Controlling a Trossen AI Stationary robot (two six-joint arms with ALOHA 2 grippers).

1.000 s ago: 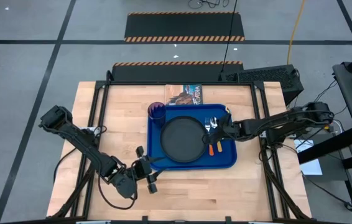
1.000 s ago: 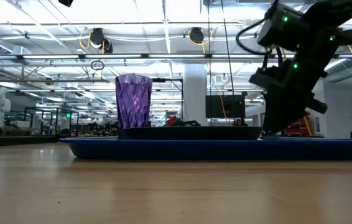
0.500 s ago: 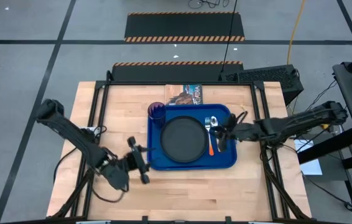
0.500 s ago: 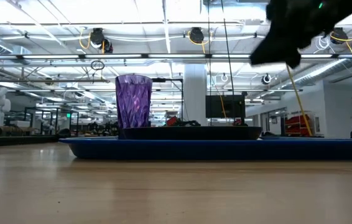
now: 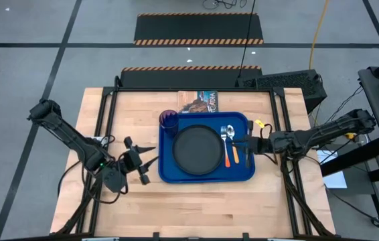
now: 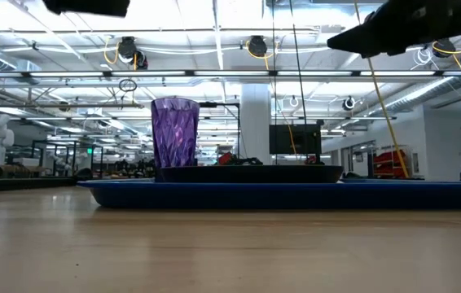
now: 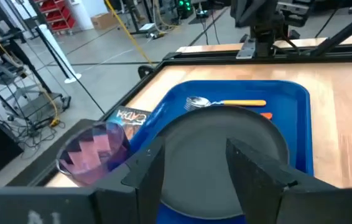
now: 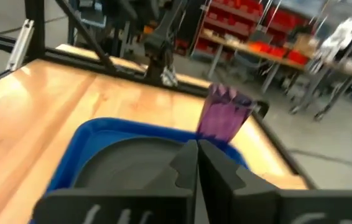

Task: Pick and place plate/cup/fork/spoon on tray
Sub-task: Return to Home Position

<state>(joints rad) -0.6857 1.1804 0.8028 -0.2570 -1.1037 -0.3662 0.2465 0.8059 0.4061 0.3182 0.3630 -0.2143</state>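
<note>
Left claw (image 5: 142, 163) gaping, empty; right claw (image 5: 246, 144) closed, empty, above tray (image 5: 203, 175).

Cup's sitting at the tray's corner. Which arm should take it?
Left, probably. The left hand is open on the cup's side of the tray; the right hand is shut, beyond the plate.

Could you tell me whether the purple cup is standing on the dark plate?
No, in the high view the cup stands at the tray's corner, beside the plate.
</note>
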